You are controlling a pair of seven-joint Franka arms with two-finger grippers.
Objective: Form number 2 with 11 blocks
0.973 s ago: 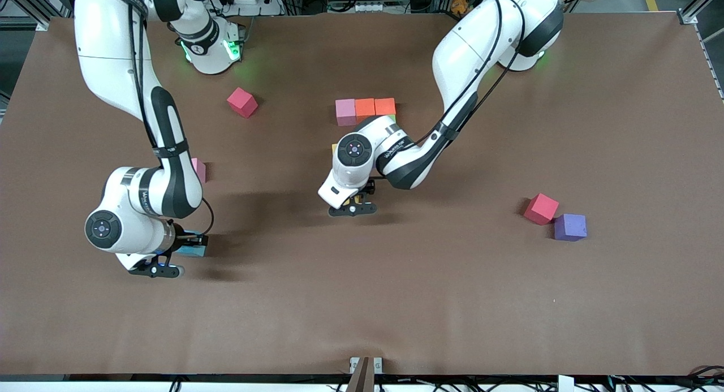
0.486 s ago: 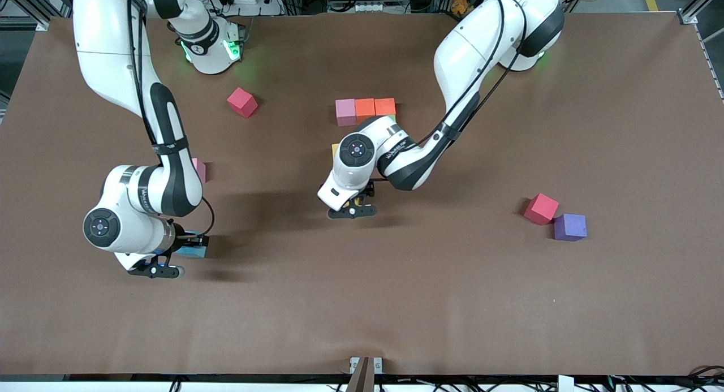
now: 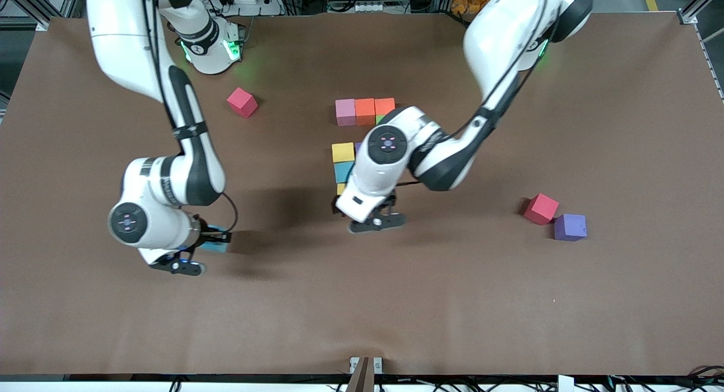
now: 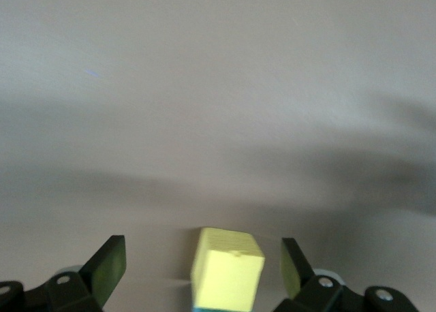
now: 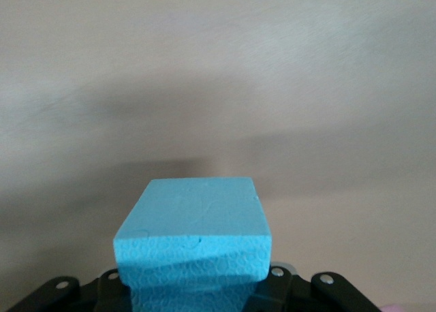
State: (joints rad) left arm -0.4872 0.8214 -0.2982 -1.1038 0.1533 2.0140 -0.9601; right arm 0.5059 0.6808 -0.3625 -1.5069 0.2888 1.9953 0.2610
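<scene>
Gap to cross — my right gripper (image 3: 195,255), clamped on light blue block (image 5: 194,247), hangs over bare table toward right arm's end; number 2 (image 3: 362,132) lies toward centre. Left gripper (image 4: 197,274) — jaws apart, over yellow block (image 4: 227,268).

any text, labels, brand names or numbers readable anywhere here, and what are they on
Printed wording on the left arm's forearm: too small to read.
Printed wording on the right arm's forearm: too small to read.
The blocks, such as the light blue block held by the right gripper and the yellow block below the open left gripper: plain faces, no text.
The brown table: no writing visible.
</scene>
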